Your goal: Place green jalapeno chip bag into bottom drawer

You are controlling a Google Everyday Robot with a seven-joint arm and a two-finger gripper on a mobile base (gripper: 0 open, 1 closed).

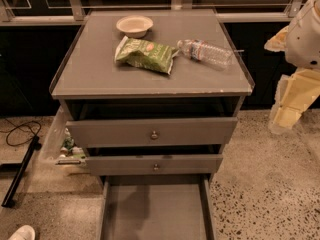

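Observation:
The green jalapeno chip bag (145,54) lies flat on the grey cabinet top (95,74), near the middle, with its long side running left to right. The bottom drawer (155,209) is pulled out at the foot of the cabinet, and its flat grey floor is bare. My gripper (286,115) hangs at the far right, beside the cabinet's right edge and above the level of its top. It is well away from the bag and nothing shows in it. The white arm housing (305,34) is above it.
A clear water bottle (206,52) lies just right of the bag, and a pale bowl (134,25) stands behind it. Two upper drawers with round knobs (154,134) are slightly open. A cable (20,131), a black bar (17,176) and a white shoe (20,232) are on the floor at left.

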